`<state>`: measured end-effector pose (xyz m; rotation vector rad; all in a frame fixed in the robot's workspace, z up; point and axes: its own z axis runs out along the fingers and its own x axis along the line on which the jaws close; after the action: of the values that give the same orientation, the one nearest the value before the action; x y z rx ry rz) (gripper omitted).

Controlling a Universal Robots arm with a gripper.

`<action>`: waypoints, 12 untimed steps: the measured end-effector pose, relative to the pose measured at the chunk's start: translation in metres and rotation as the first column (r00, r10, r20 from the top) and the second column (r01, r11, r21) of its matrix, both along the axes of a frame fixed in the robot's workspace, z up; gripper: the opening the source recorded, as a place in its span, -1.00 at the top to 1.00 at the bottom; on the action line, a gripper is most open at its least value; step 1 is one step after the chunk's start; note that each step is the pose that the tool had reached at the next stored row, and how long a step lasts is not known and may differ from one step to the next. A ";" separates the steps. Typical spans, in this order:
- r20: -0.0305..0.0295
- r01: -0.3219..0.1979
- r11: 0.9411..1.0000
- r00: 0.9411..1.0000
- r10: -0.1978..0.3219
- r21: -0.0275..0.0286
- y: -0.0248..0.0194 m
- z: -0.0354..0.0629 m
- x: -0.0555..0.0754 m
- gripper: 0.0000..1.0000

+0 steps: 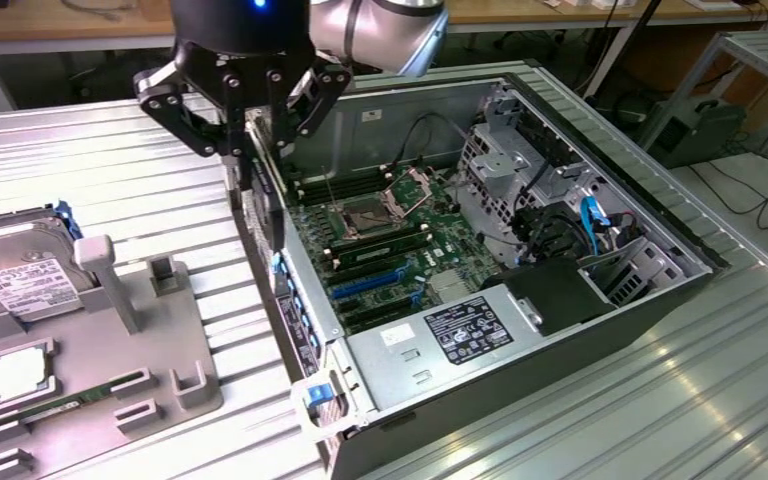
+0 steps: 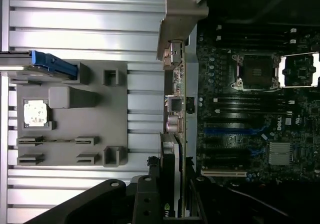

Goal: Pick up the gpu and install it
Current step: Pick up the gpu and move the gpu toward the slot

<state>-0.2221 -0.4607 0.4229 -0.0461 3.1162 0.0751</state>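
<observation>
Gripper (image 1: 251,150) above an open computer case (image 1: 651,215), jaws clamped on the gpu (image 1: 261,200) – the dark card hangs edge-on, straight down between them. Its lower end sits at the case wall on the exterior view's left, just beside the motherboard (image 1: 398,250); contact cannot be told. Inside lie blue slots (image 1: 364,285) and a processor socket (image 1: 364,215). Well apart, on the exterior view's left, a grey holder (image 1: 104,360) carries a hard drive (image 1: 17,275) and a memory stick (image 1: 53,410).
</observation>
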 end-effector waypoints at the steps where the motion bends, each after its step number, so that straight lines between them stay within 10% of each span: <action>1: 0.000 0.000 1.000 1.000 0.000 0.000 0.0000 -0.0002 0.007 0.44; 12: 0.000 0.003 1.000 1.000 -0.003 0.000 0.0000 -0.0014 0.045 0.44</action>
<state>-0.1775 -0.4607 0.4215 -0.0419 3.1158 0.0748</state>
